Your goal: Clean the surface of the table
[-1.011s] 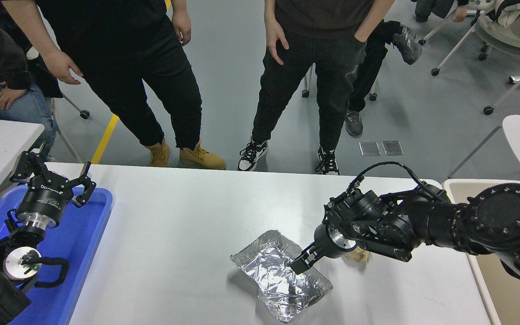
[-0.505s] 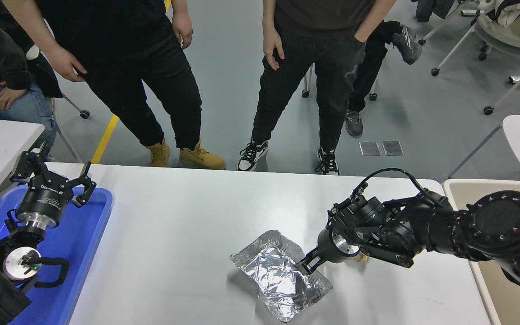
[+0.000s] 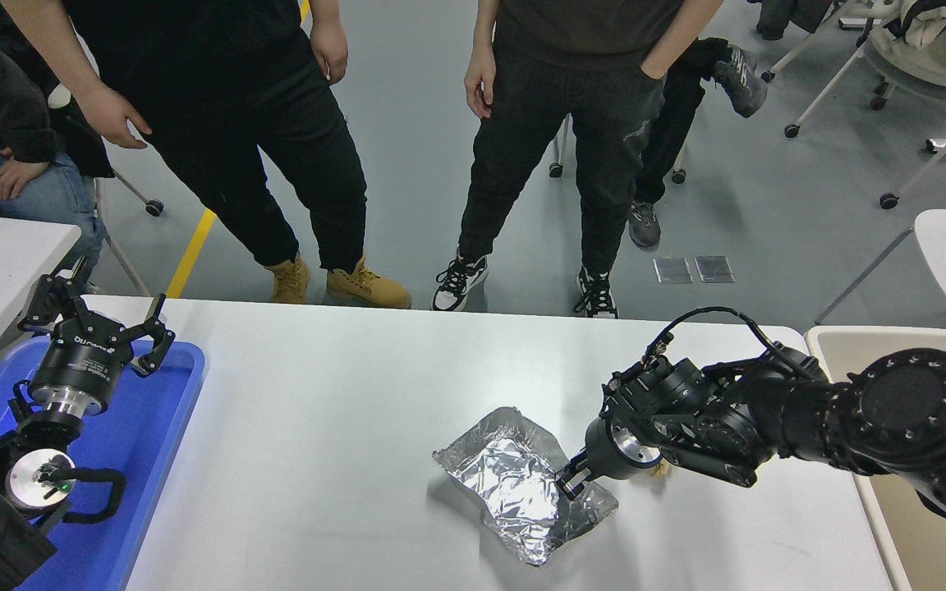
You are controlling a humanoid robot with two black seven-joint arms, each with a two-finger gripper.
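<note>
I've got the right gripper (image 3: 573, 481) pinched on the foil tray's (image 3: 522, 495) right rim, low centre of frame on the table surface (image 3: 342, 410), so clearing isn't done; left gripper (image 3: 95, 327) parked open, lower left.

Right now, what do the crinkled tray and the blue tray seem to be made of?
The crinkled tray looks like thin aluminium foil: bright silver, mirror-like, creased all over with dented walls. The blue tray looks like moulded plastic: even blue colour, smooth, slightly glossy, with a rounded raised rim. Neither can be confirmed by sight alone.
</note>
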